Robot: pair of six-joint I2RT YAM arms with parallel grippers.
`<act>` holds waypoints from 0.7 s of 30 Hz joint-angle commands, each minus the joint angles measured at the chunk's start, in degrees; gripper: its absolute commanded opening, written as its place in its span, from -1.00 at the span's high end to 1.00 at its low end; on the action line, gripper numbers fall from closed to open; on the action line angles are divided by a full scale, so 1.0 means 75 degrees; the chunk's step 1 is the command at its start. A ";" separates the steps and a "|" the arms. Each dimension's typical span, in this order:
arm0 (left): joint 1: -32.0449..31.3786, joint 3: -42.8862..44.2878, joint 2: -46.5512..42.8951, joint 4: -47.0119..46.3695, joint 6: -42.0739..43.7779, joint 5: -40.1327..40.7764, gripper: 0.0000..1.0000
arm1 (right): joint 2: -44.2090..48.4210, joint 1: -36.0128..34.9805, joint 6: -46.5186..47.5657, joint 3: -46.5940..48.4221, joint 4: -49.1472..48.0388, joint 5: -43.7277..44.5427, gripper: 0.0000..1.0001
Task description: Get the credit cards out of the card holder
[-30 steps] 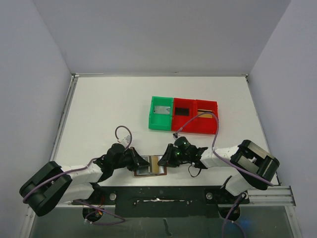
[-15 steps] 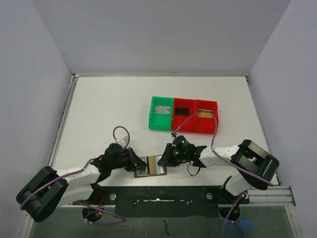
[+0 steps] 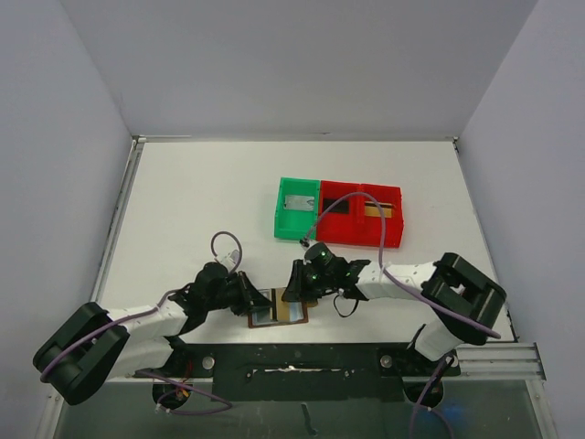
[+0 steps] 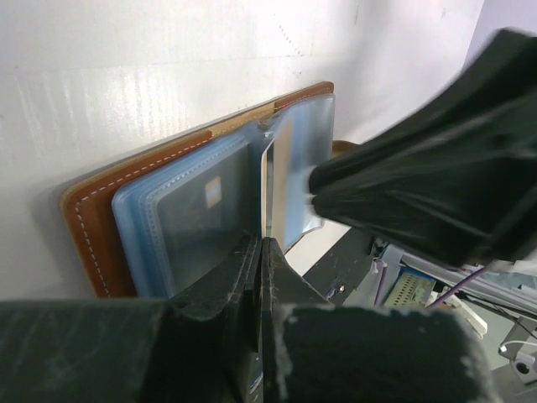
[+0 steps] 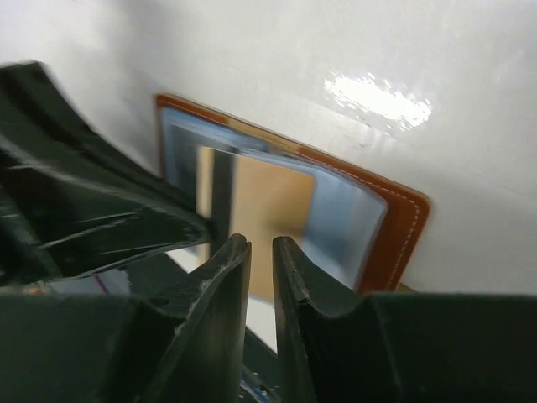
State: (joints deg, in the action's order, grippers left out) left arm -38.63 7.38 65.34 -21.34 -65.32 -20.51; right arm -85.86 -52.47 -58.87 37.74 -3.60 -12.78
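The card holder (image 3: 265,317), a brown wallet with grey-blue clear sleeves, lies open near the table's front edge. My left gripper (image 3: 253,299) is shut on the edge of one clear sleeve and holds that page upright (image 4: 263,243). My right gripper (image 3: 293,287) hovers over the wallet's right half, its jaws a narrow gap apart and empty (image 5: 261,242); its fingertips are clear of the raised sleeve. A tan panel (image 5: 270,210) shows through a sleeve; I cannot tell if it is a card. A pale grey card (image 3: 296,203), a black card (image 3: 336,206) and a golden-orange card (image 3: 378,209) lie in the trays.
A green tray (image 3: 282,222) and a joined red tray (image 3: 361,240) stand behind the wallet, mid-table. The right arm's cable (image 3: 340,203) arcs over the trays. The black base rail (image 3: 302,357) runs just in front of the wallet.
My right gripper has moved left over the wallet and now hovers near the raised sleeve. Its cable swung left but still crosses the golden-orange card in the tray. My left gripper kept its hold.
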 commanded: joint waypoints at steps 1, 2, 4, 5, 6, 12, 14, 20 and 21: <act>-0.0003 0.0327 -0.0045 0.0104 0.0261 -0.0015 1.00 | -0.0612 -0.0152 -0.0147 -0.0020 0.0155 -0.0016 0.61; -0.0014 0.0320 -0.0082 0.0102 0.0270 -0.0027 1.00 | -0.0609 -0.0132 -0.0208 -0.0122 0.0218 0.0106 0.61; -0.0006 0.0281 -0.0130 -0.0027 0.0235 -0.0036 0.83 | -0.0503 -0.0072 -0.0411 -0.0444 0.0155 0.0220 0.61; -0.0023 0.0228 -0.0117 -0.0194 0.0182 -0.0047 0.74 | -0.0452 -0.0055 -0.0509 -0.0595 0.0045 0.0220 0.61; -0.0018 0.0161 -0.0068 -0.0421 0.0110 -0.0087 0.68 | -0.0432 -0.0048 -0.0584 -0.0703 -0.0080 0.0207 0.61; -0.0127 0.0142 0.0885 -0.1750 -0.0179 -0.0608 0.53 | -0.0470 -0.0035 -0.0735 -0.0953 -0.0363 0.0136 0.62; -0.0210 0.0286 0.1048 -0.1655 -0.0113 -0.0560 0.71 | -0.0444 0.0012 -0.0735 -0.0993 -0.0371 0.0128 0.62; -0.0234 0.0536 0.0210 0.0174 0.0103 0.0289 1.00 | 0.0057 0.0208 -0.0330 -0.0763 0.0612 0.0711 0.61; -0.0229 0.0539 -0.0024 0.0446 0.0131 0.0396 1.00 | 0.0175 0.0235 -0.0220 -0.0720 0.0741 0.0802 0.61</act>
State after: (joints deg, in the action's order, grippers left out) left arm -40.40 9.30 70.85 -25.19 -66.17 -22.20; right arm -87.55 -51.81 -64.49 32.21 -7.81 -12.69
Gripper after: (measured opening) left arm 0.013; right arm 0.190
